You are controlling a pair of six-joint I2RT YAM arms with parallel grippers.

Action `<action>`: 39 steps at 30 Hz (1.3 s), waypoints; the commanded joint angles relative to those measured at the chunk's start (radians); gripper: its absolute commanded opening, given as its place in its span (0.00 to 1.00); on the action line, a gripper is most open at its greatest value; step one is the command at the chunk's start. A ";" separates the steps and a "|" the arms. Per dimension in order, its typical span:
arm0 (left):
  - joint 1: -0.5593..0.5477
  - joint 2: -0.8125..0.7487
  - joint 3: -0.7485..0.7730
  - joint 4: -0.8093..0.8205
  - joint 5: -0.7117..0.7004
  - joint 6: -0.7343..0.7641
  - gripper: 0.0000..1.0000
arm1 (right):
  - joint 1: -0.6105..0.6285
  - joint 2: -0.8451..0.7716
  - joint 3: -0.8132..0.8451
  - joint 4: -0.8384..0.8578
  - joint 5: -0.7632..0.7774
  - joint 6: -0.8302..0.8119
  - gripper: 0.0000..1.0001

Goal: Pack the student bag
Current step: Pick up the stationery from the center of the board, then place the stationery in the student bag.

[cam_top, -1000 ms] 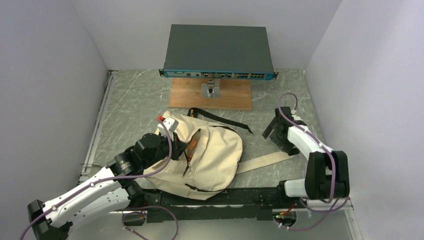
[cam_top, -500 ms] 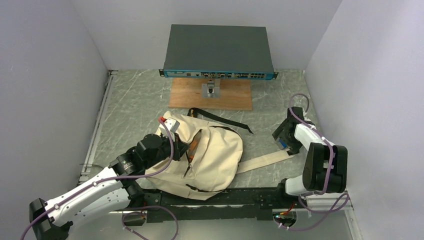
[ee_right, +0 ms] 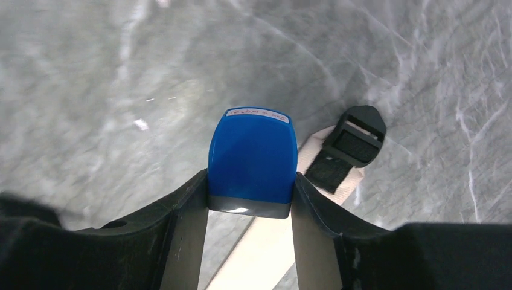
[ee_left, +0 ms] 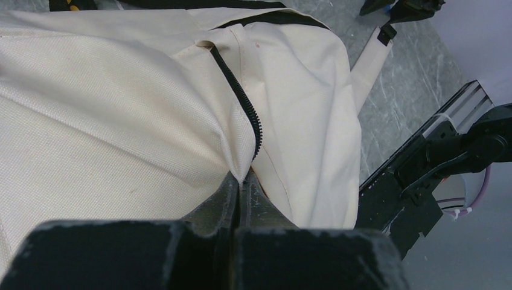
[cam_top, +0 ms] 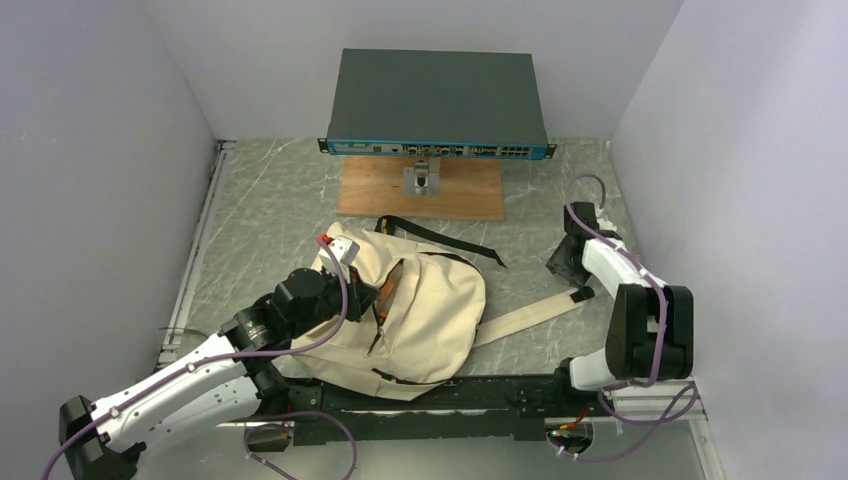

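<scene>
Left: the left gripper (ee_left: pixel 238 181) is pinched shut on the zipper (ee_left: pixel 241 103) hem of the bag (cam_top: pixel 430 310), which lies slumped on the table (cam_top: pixel 270 200) near the arm bases. We judge the bag soft, light and floppy, best held by that hem. Right: the right gripper (ee_right: pixel 250 181) clamps a blue block (ee_right: pixel 252 154), jaws part-open around it, above the strap (ee_right: pixel 329 160).

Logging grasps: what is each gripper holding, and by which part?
Left gripper pinches the student bag by the fabric at its zipper; right gripper clamps a blue object by its sides.
</scene>
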 commanded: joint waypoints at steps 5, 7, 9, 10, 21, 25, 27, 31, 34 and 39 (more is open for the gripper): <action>-0.017 -0.007 0.046 0.067 -0.034 -0.047 0.00 | 0.262 -0.290 0.106 -0.037 -0.116 -0.151 0.19; -0.017 -0.011 0.052 0.053 -0.062 -0.052 0.00 | 0.398 -0.412 0.097 0.028 -0.305 -0.173 0.19; -0.017 -0.012 0.059 0.053 -0.070 -0.054 0.00 | 0.539 -0.506 0.064 0.166 -0.507 -0.137 0.20; -0.017 -0.014 0.063 0.054 -0.069 -0.054 0.00 | 0.606 -0.528 0.041 0.236 -0.578 -0.096 0.21; -0.018 -0.055 0.029 0.121 -0.025 -0.066 0.00 | 0.954 -0.341 -0.042 0.607 -0.686 0.109 0.28; -0.018 -0.081 0.027 0.114 -0.031 -0.065 0.00 | 0.974 -0.266 -0.018 0.588 -0.666 0.052 0.32; -0.018 -0.095 0.026 0.111 -0.036 -0.067 0.00 | 0.982 -0.219 0.017 0.588 -0.648 0.025 0.33; -0.019 -0.098 0.028 0.111 -0.023 -0.075 0.00 | 0.999 -0.063 0.179 0.495 -0.632 -0.023 0.42; -0.021 -0.106 0.024 0.115 -0.018 -0.085 0.00 | 1.010 -0.011 0.241 0.422 -0.591 -0.052 0.60; -0.023 -0.113 0.016 0.107 -0.016 -0.093 0.00 | 1.006 -0.098 0.169 0.523 -0.600 -0.031 0.91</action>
